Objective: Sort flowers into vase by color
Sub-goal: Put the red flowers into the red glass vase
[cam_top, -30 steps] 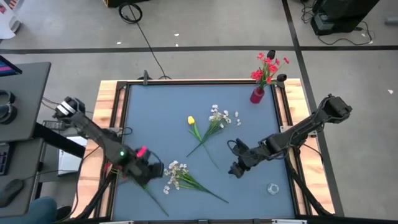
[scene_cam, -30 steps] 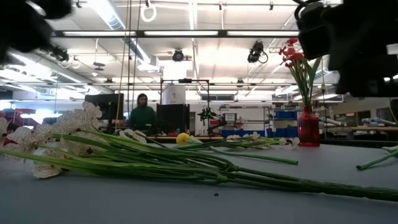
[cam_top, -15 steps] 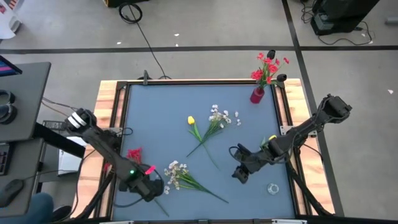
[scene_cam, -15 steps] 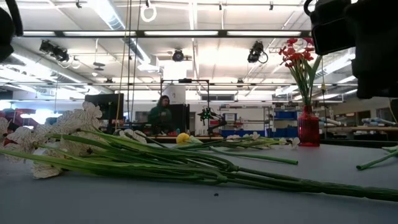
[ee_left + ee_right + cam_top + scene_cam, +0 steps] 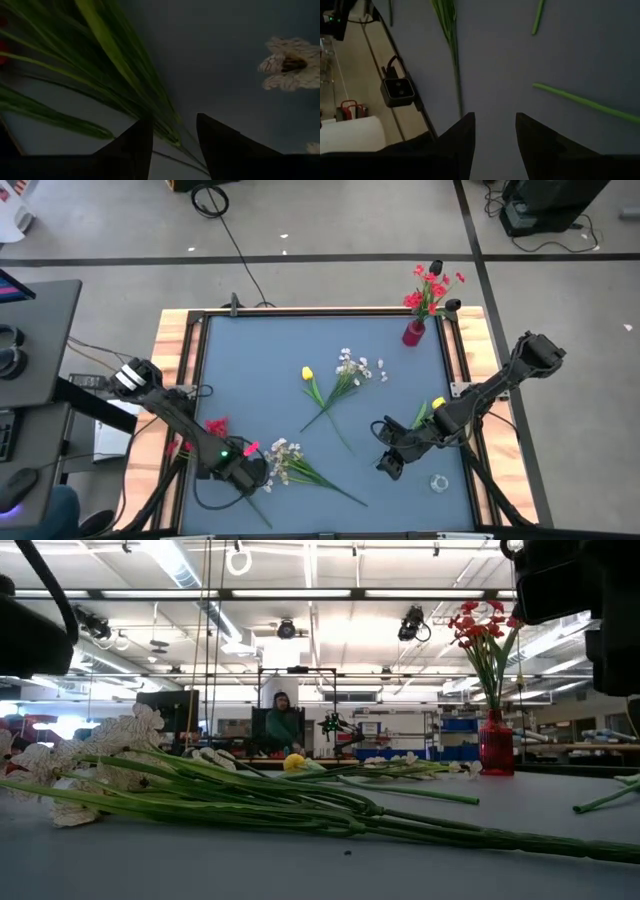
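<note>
I note a small clear round object [image 5: 438, 482] lying on the blue table top [image 5: 260, 350], just beside the right gripper [image 5: 388, 465] on its outer side. A small black camera box [image 5: 397, 90] sits at the table's edge, ahead of that same gripper. A dark desk [image 5: 35, 330] stands well outboard of the left gripper [image 5: 250, 470]. A black cable [image 5: 235, 240] crosses the floor, far from both grippers. In the low view, a person [image 5: 282, 728] in a green top is far behind the table.

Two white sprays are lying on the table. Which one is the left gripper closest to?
The white spray near the front edge, right beside the left gripper. The other white spray lies mid-table next to the yellow tulip, well away from it.
</note>
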Robot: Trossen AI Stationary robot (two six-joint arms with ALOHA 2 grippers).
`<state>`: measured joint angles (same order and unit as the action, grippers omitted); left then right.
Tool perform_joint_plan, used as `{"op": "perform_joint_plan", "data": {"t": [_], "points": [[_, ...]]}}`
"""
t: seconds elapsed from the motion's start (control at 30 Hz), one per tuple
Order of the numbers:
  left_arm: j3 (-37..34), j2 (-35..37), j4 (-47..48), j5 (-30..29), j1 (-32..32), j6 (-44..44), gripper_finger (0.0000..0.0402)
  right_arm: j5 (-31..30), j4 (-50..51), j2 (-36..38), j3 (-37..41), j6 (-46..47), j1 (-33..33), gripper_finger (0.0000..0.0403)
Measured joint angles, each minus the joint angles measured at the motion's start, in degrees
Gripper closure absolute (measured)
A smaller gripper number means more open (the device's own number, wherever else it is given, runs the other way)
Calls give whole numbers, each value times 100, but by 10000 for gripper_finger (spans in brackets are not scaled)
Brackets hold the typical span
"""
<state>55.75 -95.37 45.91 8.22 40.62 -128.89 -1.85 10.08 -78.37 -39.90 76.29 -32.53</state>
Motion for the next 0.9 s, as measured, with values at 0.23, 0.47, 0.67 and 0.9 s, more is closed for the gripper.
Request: {"op": "perform_joint_plan", "data": {"t": [0.23, 0.47, 0.67, 0.9], "points": [[0, -284, -125, 149, 33, 10, 259, 3, 22, 0, 0, -31, -98, 254], [22, -383, -188, 78, 35, 124, 341, 2, 44, 0, 0, -136, -114, 254], [58, -298, -116, -86, -22, 265, 394, 0, 44, 0, 2, -149, -121, 254], [516, -254, 129, -483, -13, 711, 394, -5, 44, 0, 2, -152, -151, 254]]}}
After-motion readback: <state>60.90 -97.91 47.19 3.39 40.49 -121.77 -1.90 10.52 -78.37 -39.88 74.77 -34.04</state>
